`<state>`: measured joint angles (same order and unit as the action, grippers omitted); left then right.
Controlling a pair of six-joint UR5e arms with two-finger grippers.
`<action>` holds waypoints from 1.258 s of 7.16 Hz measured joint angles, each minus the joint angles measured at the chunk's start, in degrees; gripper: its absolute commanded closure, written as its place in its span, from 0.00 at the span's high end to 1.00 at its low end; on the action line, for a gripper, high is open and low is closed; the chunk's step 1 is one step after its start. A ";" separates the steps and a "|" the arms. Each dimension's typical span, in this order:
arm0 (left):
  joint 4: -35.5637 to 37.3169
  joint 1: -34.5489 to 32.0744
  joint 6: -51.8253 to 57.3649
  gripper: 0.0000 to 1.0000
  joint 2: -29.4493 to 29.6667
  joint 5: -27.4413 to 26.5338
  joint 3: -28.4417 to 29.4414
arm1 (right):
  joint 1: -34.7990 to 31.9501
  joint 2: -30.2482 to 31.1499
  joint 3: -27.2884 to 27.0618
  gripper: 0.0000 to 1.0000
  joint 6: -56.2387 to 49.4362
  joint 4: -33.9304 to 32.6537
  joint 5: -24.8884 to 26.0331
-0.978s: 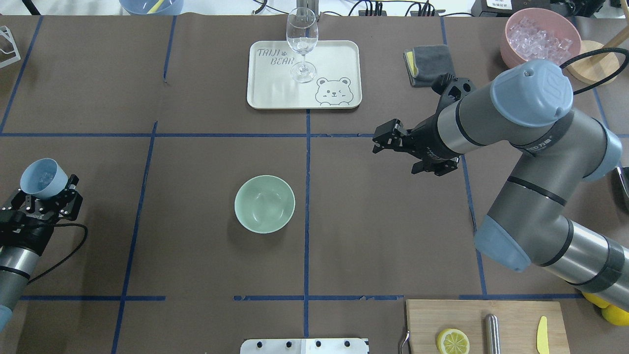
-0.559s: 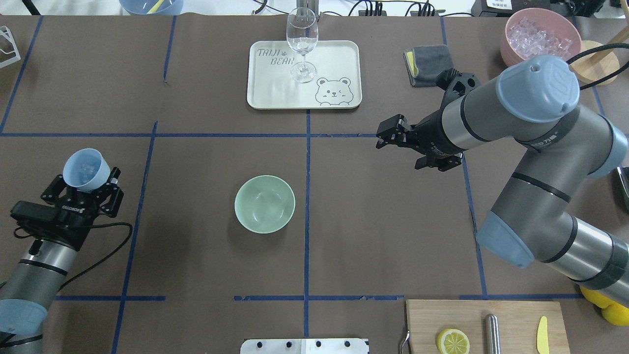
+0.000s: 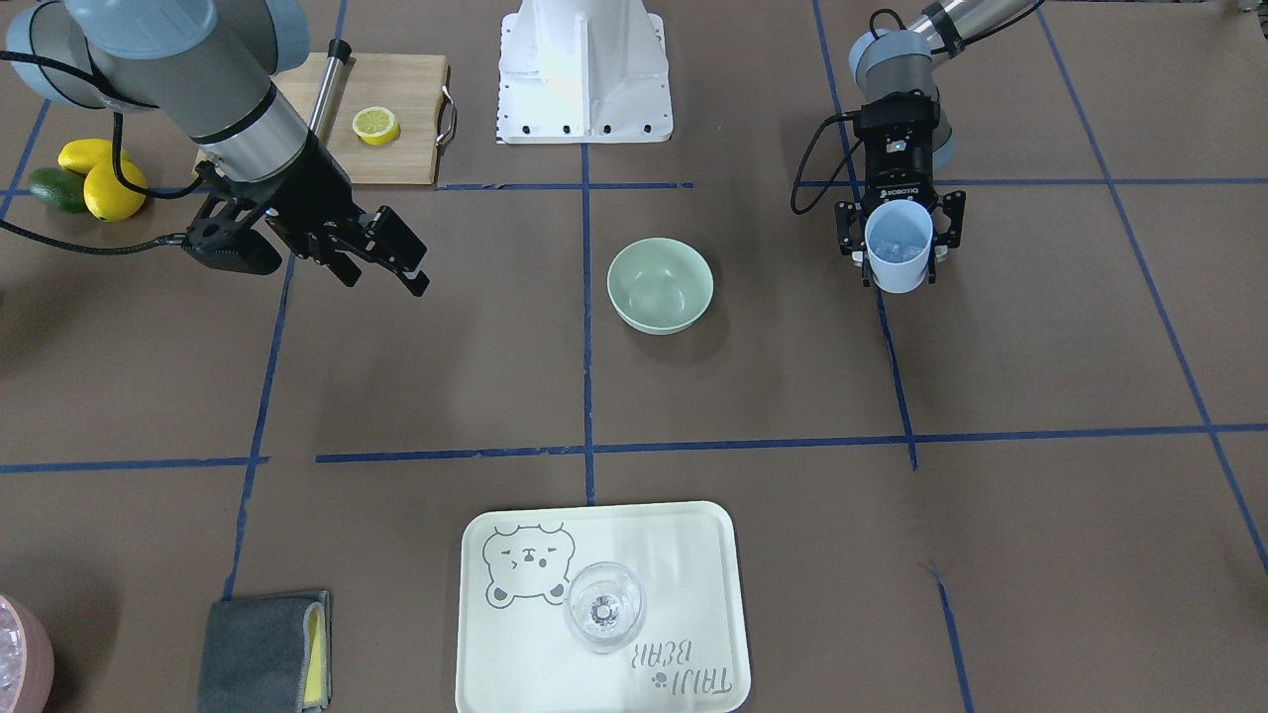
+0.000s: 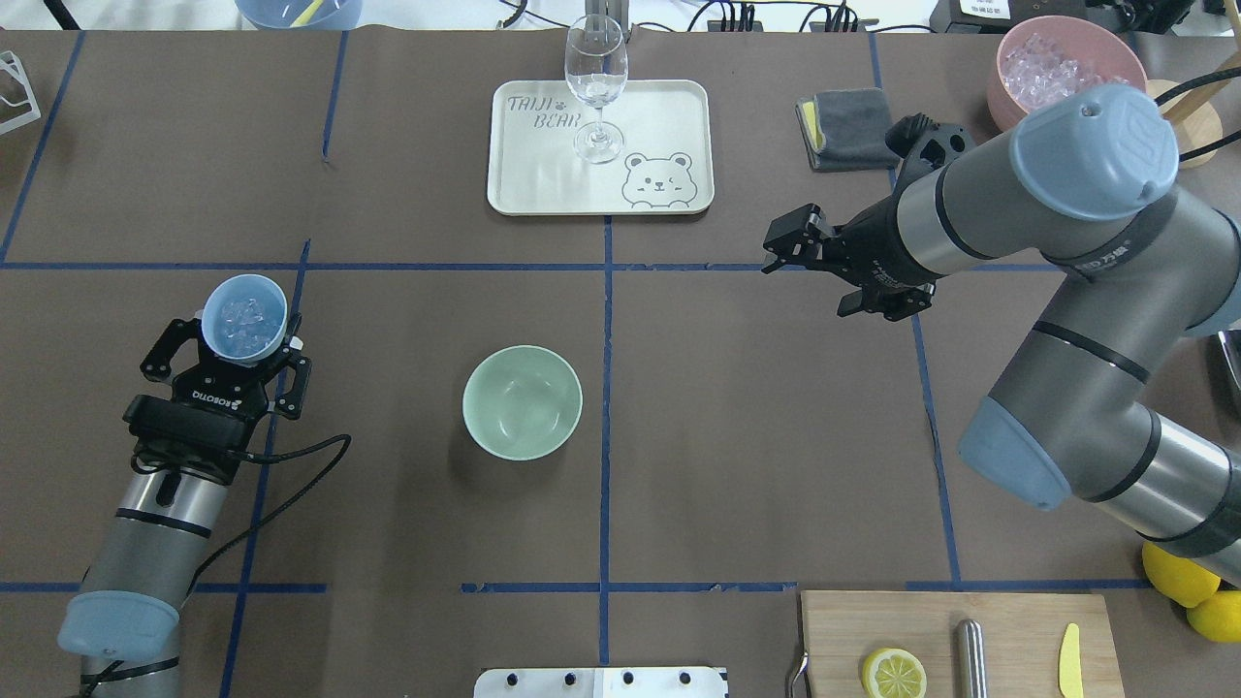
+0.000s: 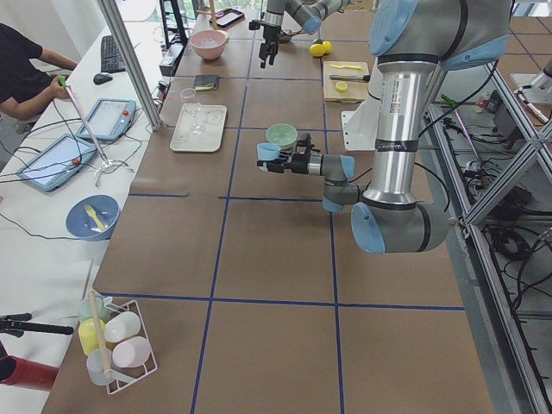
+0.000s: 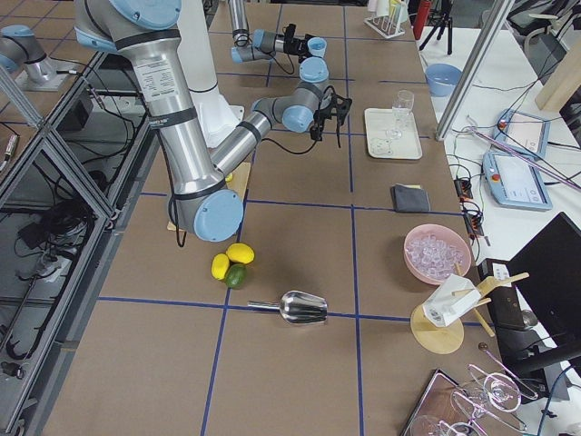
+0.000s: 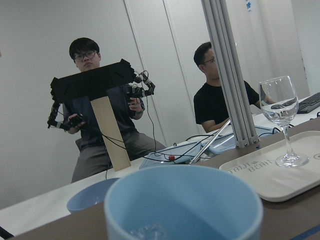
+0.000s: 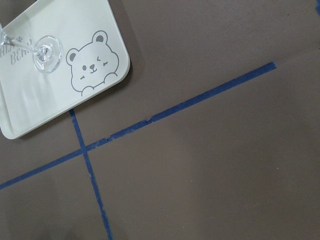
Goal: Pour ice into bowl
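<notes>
cup (image 4: 244, 318)–bowl (image 4: 485, 402): bare table (image 4: 388, 388) is being left between | wine glass (image 4: 595, 82): being kept well apart

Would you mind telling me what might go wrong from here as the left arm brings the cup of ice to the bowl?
1. The light blue cup in the left gripper is off to the side of the bowl, not above it. Tipping early would likely scatter the ice over the table.
2. The bowl stands loose and unheld, so a cup brought in low could nudge it.
</notes>
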<state>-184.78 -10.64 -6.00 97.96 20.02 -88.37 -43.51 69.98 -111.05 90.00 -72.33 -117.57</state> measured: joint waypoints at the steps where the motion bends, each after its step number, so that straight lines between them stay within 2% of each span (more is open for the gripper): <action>1: 2.71 0.93 3.24 0.00 2.48 -0.45 -0.35 | -0.18 0.41 -0.30 1.00 0.00 -0.02 -0.02; 3: 12.64 2.99 5.17 0.00 8.30 -0.78 -0.39 | -0.55 0.93 -0.46 1.00 0.00 -0.08 -0.02; 5: 26.42 4.06 10.92 0.00 13.59 -0.90 -0.73 | -0.87 1.34 -0.54 1.00 0.00 -0.09 -0.02; 6: 30.18 4.17 16.98 0.00 14.68 -0.88 -1.06 | -0.98 1.35 -0.56 1.00 0.00 -0.09 -0.03; 9: 34.83 4.52 37.62 0.00 15.21 -0.94 -1.15 | -1.05 1.27 -0.57 1.00 0.00 -0.09 -0.02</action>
<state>-149.95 -6.12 31.62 113.17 19.08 -89.52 -44.55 71.24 -111.62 90.00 -72.42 -117.60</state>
